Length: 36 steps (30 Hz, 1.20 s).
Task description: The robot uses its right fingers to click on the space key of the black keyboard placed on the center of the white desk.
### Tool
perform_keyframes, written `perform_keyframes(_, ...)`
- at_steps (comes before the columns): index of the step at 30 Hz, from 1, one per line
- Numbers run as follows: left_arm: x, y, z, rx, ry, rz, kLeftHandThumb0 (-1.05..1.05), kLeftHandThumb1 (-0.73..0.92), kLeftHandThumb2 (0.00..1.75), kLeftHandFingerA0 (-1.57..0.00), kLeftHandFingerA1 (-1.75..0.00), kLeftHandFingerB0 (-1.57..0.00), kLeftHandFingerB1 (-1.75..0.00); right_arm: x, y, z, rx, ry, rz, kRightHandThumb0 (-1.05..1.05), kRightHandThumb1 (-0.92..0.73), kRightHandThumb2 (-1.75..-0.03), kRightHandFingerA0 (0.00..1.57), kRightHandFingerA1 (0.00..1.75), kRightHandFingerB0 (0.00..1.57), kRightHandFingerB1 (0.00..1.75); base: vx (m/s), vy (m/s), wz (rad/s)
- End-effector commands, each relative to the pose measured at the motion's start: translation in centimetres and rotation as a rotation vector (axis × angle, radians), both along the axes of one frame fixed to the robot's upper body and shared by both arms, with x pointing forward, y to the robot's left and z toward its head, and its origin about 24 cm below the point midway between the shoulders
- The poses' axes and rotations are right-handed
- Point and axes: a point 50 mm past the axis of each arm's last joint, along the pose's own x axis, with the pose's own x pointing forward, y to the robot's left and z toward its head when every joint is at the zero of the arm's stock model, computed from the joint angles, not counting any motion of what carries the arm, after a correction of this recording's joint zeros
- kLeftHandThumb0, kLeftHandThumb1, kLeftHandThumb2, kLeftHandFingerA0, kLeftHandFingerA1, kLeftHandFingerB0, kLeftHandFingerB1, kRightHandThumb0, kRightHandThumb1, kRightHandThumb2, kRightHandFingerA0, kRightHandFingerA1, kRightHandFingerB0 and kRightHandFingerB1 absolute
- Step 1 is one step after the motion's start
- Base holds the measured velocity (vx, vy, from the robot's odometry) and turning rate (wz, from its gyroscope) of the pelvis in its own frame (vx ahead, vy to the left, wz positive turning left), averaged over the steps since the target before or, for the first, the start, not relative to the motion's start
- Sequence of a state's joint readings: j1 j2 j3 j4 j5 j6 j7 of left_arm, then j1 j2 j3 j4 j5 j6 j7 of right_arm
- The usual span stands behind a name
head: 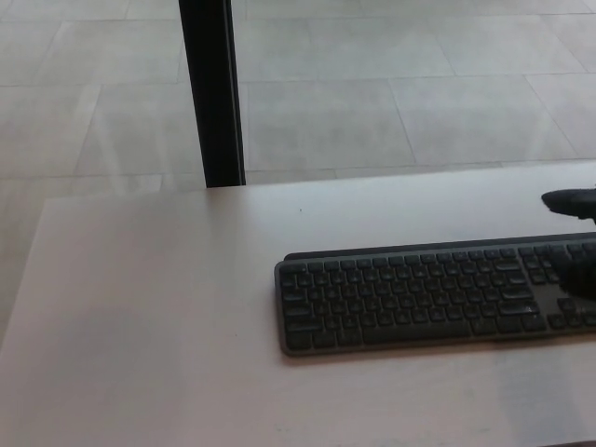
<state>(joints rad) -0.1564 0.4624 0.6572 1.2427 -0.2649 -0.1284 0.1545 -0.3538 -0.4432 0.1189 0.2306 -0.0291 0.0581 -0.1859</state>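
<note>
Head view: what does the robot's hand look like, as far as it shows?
Only a sliver of the right hand shows at the right edge: a black, rounded, tapering shape, blurred. No cables or markings can be made out. The left hand is out of frame.

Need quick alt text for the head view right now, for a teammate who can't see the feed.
A black keyboard lies on a white desk, running off the right edge, where a dark tip of the right robot hand shows just beyond the keyboard's far edge. A black post stands on the tiled floor behind.
</note>
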Motion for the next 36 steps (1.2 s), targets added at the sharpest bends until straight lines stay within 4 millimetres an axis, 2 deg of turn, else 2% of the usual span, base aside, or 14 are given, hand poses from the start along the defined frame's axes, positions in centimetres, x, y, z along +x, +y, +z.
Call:
perform_keyframes(1, 0.0, 0.7, 0.7, 0.025, -0.050, 0.018, -0.51, 0.51, 0.57, -0.88, -1.35, -0.73, -0.58, 0.4, 1.6, 0.0, -0.425, -0.059, 0.152, -0.24, -0.54, -0.58, 0.90, 1.44, 0.72, 0.52, 0.00, 0.000, 0.00)
perform_keyframes(3, 0.0, 0.7, 0.8, 0.027, -0.046, 0.023, -0.49, 0.50, 0.59, -0.86, -1.51, -0.75, -0.59, 0.4, 2.1, -0.2, -0.500, -0.033, 0.185, -0.22, -0.57, -0.59, 0.80, 1.55, 0.71, 0.51, 0.00, 0.000, 0.00)
perform_keyframes(4, 0.0, 0.7, 0.8, 0.019, -0.057, 0.027, -0.56, 0.42, 0.74, -0.97, -1.37, -0.69, -0.65, 0.3, 2.5, -0.4, -0.528, -0.049, 0.200, -0.20, -0.55, -0.59, 0.80, 1.51, 0.72, 0.52, 0.00, 0.000, 0.00)
perform_keyframes(7, 0.3, 0.7, 0.9, 0.025, -0.057, 0.035, -0.49, 0.51, 0.56, -0.89, -1.49, -0.75, -0.59, 0.2, 4.0, -1.3, -0.661, -0.044, 0.270, -0.25, -0.56, -0.58, 0.83, 1.40, 0.76, 0.52, 0.00, 0.000, 0.00)
perform_keyframes(12, 0.3, 0.7, 1.0, 0.029, -0.057, 0.017, -0.57, 0.41, 0.75, -0.97, -1.34, -0.72, -0.67, -0.2, 5.2, -2.2, -0.741, -0.052, 0.344, -0.22, -0.55, -0.62, 0.82, 1.50, 0.75, 0.54, 0.00, 0.000, 0.00)
perform_keyframes(13, 0.3, 0.7, 1.0, 0.033, -0.052, 0.013, -0.48, 0.51, 0.59, -0.91, -1.51, -0.76, -0.60, -0.3, 5.3, -2.4, -0.748, -0.059, 0.353, -0.23, -0.55, -0.64, 0.86, 1.52, 0.77, 0.55, 0.00, 0.000, 0.00)
perform_keyframes(21, 0.3, 0.9, 1.1, 0.035, -0.061, 0.017, -0.52, 0.51, 0.61, -0.93, -1.61, -0.77, -0.61, -0.3, 5.9, -3.2, -0.893, -0.101, 0.427, -0.24, -0.55, -0.66, 0.85, 1.59, 0.77, 0.55, 0.00, 0.000, 0.00)
perform_keyframes(24, 0.3, 0.9, 1.2, 0.039, -0.061, 0.014, -0.59, 0.41, 0.74, -0.97, -1.42, -0.71, -0.66, -0.3, 6.1, -3.4, -0.909, -0.106, 0.444, -0.26, -0.56, -0.64, 0.81, 1.58, 0.76, 0.58, 0.00, 0.000, 0.00)
perform_keyframes(25, 0.3, 0.9, 1.1, 0.033, -0.067, 0.018, -0.52, 0.52, 0.61, -0.88, -1.63, -0.75, -0.61, -0.3, 6.1, -3.5, -0.920, -0.104, 0.450, -0.28, -0.56, -0.64, 0.81, 1.59, 0.74, 0.57, 0.00, 0.000, 0.00)
perform_keyframes(29, 0.2, 0.9, 1.1, 0.040, -0.058, 0.009, -0.58, 0.42, 0.74, -0.99, -1.41, -0.73, -0.66, -0.4, 6.3, -3.7, -0.982, -0.134, 0.474, -0.26, -0.55, -0.67, 0.84, 1.56, 0.78, 0.59, 0.00, 0.000, 0.00)
perform_keyframes(30, 0.2, 0.9, 1.2, 0.036, -0.063, 0.013, -0.52, 0.52, 0.61, -0.90, -1.66, -0.77, -0.61, -0.5, 6.3, -3.8, -0.991, -0.147, 0.477, -0.27, -0.55, -0.66, 0.85, 1.56, 0.78, 0.60, 0.00, 0.000, 0.00)
perform_keyframes(31, 0.3, 0.9, 1.2, 0.035, -0.069, 0.014, -0.57, 0.42, 0.73, -0.96, -1.41, -0.74, -0.67, -0.4, 6.3, -3.8, -0.999, -0.155, 0.480, -0.28, -0.55, -0.66, 0.86, 1.55, 0.79, 0.60, 0.00, 0.000, 0.00)
perform_keyframes(33, 0.4, 1.0, 1.3, 0.036, -0.075, 0.015, -0.49, 0.50, 0.59, -0.89, -1.65, -0.78, -0.62, -0.4, 6.3, -3.8, -1.001, -0.172, 0.481, -0.29, -0.54, -0.66, 0.88, 1.55, 0.80, 0.61, 0.00, 0.000, 0.00)
perform_keyframes(36, 0.4, 1.0, 1.3, 0.037, -0.071, 0.013, -0.58, 0.42, 0.72, -0.99, -1.45, -0.73, -0.66, -0.3, 6.3, -3.9, -1.021, -0.171, 0.482, -0.30, -0.57, -0.63, 0.87, 1.56, 0.78, 0.61, 0.00, 0.000, 0.00)
